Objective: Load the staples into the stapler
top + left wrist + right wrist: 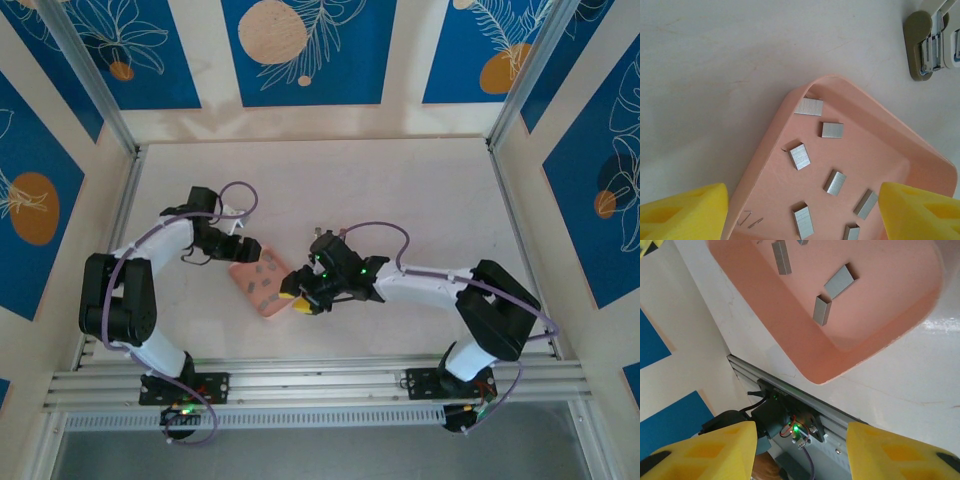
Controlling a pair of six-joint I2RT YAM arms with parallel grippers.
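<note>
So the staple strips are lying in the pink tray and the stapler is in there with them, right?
No. The staple strips do lie in the pink tray, but the stapler sits outside it on the table; the left wrist view shows it.

In the left wrist view, the small grey metal stapler with an olive end [925, 47] is cut off by the top and right edges, so its full shape cannot be told. The salmon-pink plastic tray [920, 150] runs off the bottom edge, and one short grey staple strip [851, 233] is cut there too. From above, the strips are only tiny specks, and the right gripper [298, 298] covers the right corner of the tray.
</note>
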